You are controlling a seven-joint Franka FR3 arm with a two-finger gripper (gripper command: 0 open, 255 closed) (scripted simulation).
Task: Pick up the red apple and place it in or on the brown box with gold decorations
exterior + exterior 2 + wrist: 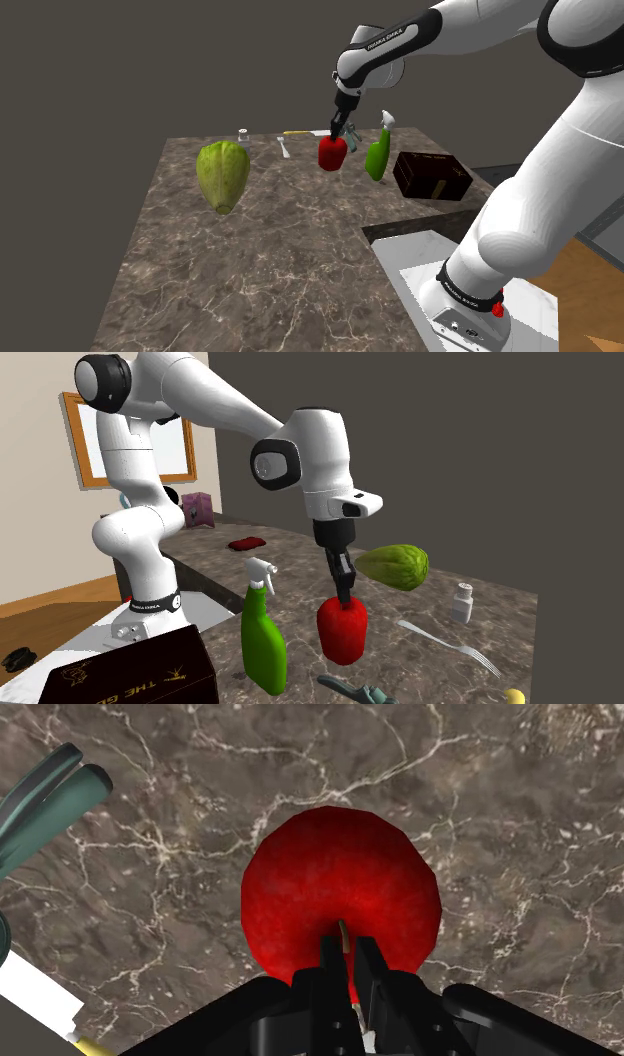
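black gripper (346,949) — jaws clamped on stem of round red apple (333,153) | apple over far part of brown marble counter (250,270), shoulder view's left of green spray bottle (377,158) | brown gold-lettered box (432,176) by right edge | near half open

Apple (332,153) between vegetable (223,175) and spray bottle (378,155); box (432,176) on spray bottle's other side.

Dim, flat light over the marble counter (250,260); soft sheen on white arm (200,397); red apple (340,894) brightly lit.
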